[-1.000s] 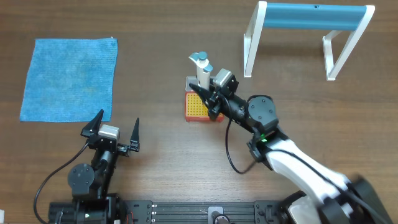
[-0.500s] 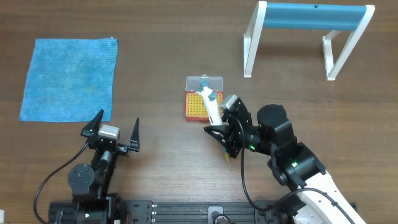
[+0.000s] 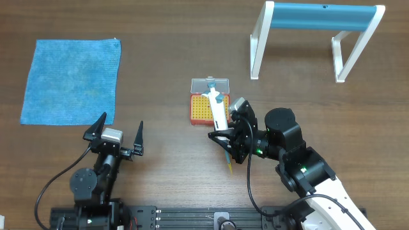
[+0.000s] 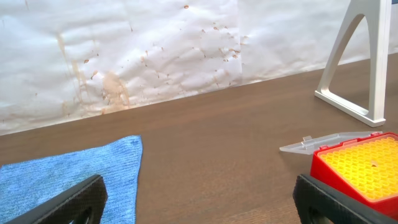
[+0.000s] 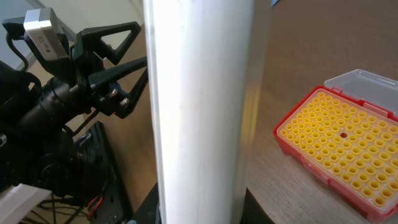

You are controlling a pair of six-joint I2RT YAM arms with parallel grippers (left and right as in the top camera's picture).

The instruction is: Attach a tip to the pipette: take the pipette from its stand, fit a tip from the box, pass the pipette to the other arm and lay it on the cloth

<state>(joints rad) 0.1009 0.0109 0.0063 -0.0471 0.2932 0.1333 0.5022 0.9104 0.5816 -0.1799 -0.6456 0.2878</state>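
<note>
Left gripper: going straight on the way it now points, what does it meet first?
Likely the blue cloth, ahead of one side of the left gripper; its middle faces bare table. Depth is unclear.

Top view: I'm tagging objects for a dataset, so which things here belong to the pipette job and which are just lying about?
Job in hand: pipette, held by the right end effector; tip box; blue cloth; stand; open left end effector.
Not part of it: table; papered wall.
</note>
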